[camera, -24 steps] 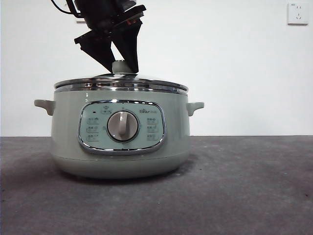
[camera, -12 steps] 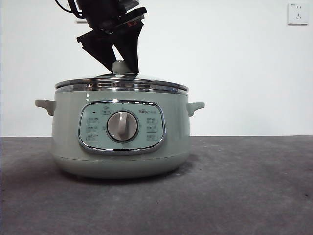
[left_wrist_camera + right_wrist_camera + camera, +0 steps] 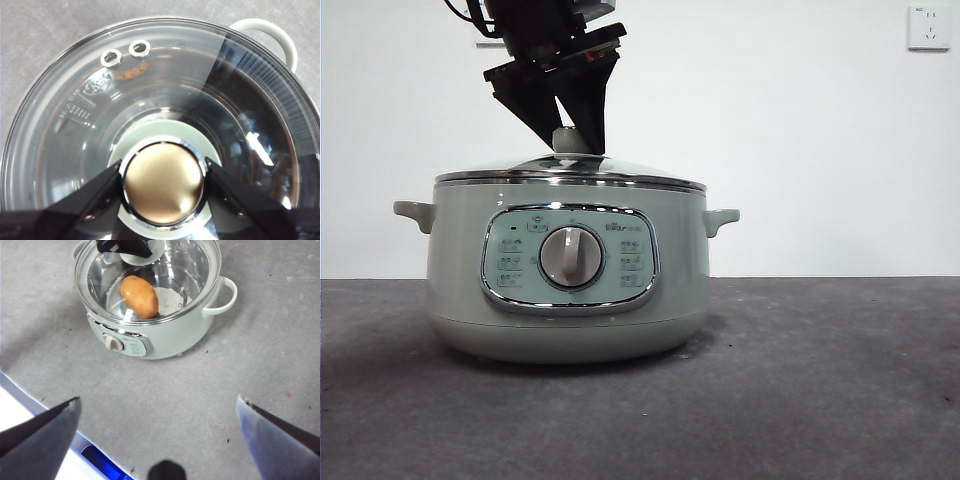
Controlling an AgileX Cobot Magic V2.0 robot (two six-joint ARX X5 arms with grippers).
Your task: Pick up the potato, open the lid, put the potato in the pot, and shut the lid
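From the front, the orange-brown creased potato (image 3: 139, 296) is hidden behind the wall of the wide sage-green electric pot (image 3: 567, 285); only the right wrist view shows it, lying inside the pot on the bottom, seen through the domed clear-glass lid with chrome rim (image 3: 570, 172). The left end effector (image 3: 572, 138) comes down from the upper edge of the front view, its arm cut off there, and its two black jaws are closed against either side of the lid's round knob (image 3: 162, 182), as the left wrist view shows close up. Compared with a second ago, the lid's rim now sits flatter and closer on the pot's edge, and the end effector has shifted slightly rightward. The right end effector (image 3: 157, 427) hangs well above the grey table (image 3: 210, 390), jaws spread wide and holding nothing.
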